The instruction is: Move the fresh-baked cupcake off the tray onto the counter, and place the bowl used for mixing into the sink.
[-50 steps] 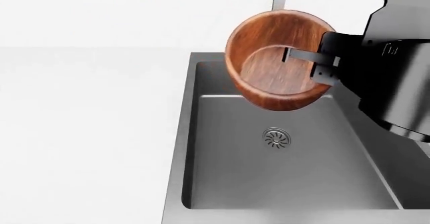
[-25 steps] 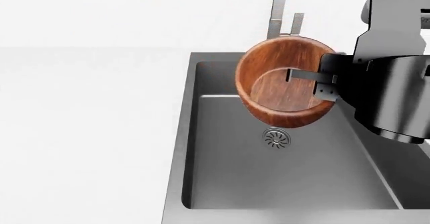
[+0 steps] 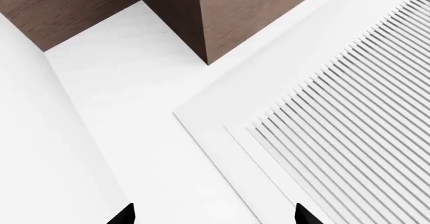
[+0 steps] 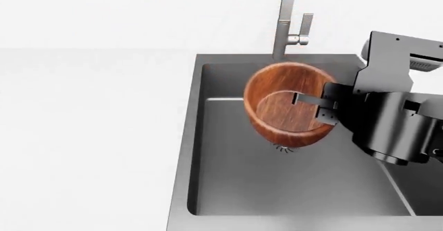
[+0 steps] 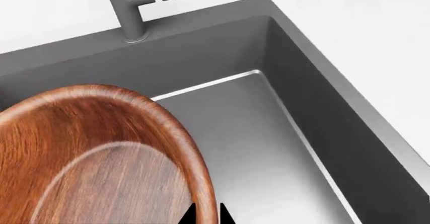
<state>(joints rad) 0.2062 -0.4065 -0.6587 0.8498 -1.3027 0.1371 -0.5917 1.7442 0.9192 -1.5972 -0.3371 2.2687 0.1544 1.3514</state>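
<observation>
My right gripper (image 4: 320, 108) is shut on the rim of the reddish-brown wooden bowl (image 4: 287, 105). It holds the bowl tilted above the dark grey sink (image 4: 229, 189), over the drain, which is mostly hidden under the bowl. In the right wrist view the bowl's rim (image 5: 195, 173) sits pinched between my fingertips, with the sink floor (image 5: 269, 153) beyond. My left gripper (image 3: 213, 215) is open and empty, and does not show in the head view. The cupcake and the tray are out of view.
The steel faucet (image 4: 285, 21) stands behind the sink, just beyond the bowl; it also shows in the right wrist view (image 5: 131, 7). White counter (image 4: 90, 137) lies left of the sink. The left wrist view shows brown wood panels (image 3: 255, 12) and a white slatted surface (image 3: 349, 118).
My right gripper has lowered the bowl from up by the faucet down toward the sink basin, over the drain. The faucet handle now shows behind it.
</observation>
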